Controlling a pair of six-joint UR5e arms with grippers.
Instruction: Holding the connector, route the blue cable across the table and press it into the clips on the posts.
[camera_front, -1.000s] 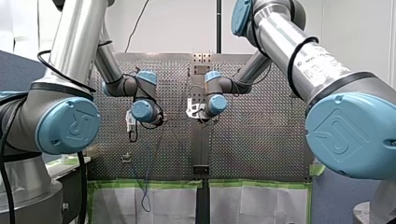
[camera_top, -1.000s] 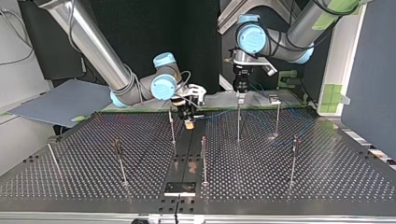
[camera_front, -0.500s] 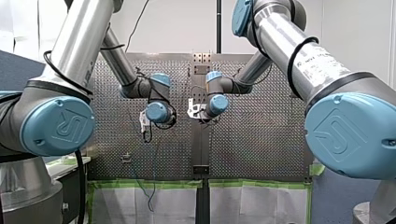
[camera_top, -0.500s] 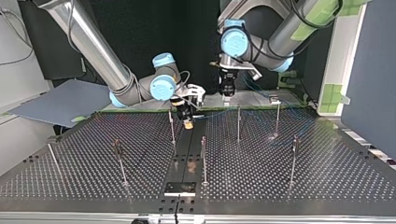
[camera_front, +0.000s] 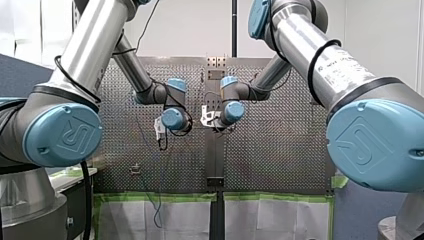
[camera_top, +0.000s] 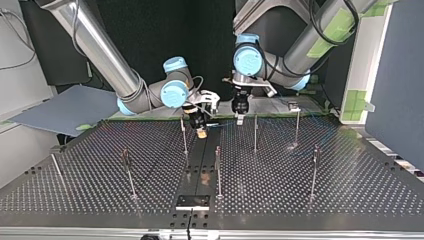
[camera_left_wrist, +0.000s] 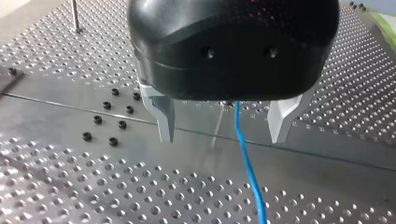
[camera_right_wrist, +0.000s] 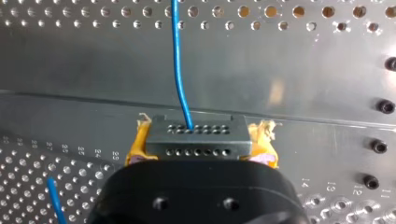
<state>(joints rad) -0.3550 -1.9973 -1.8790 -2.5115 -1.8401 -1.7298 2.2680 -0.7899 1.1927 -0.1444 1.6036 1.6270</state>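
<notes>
Connector (camera_right_wrist: 196, 139) clamped in right gripper (camera_top: 201, 132); blue cable (camera_left_wrist: 247, 172) leaves it at 12 o'clock, then passes untouched through wide-open left gripper (camera_left_wrist: 223, 135).

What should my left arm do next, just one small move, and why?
Probably close my left gripper on the blue cable: its fingers are open with the cable running between them, while my right gripper holds the connector.

My left gripper (camera_left_wrist: 223, 138) hangs with fingers spread wide; my right gripper (camera_right_wrist: 201, 140) is clamped tight.
</notes>
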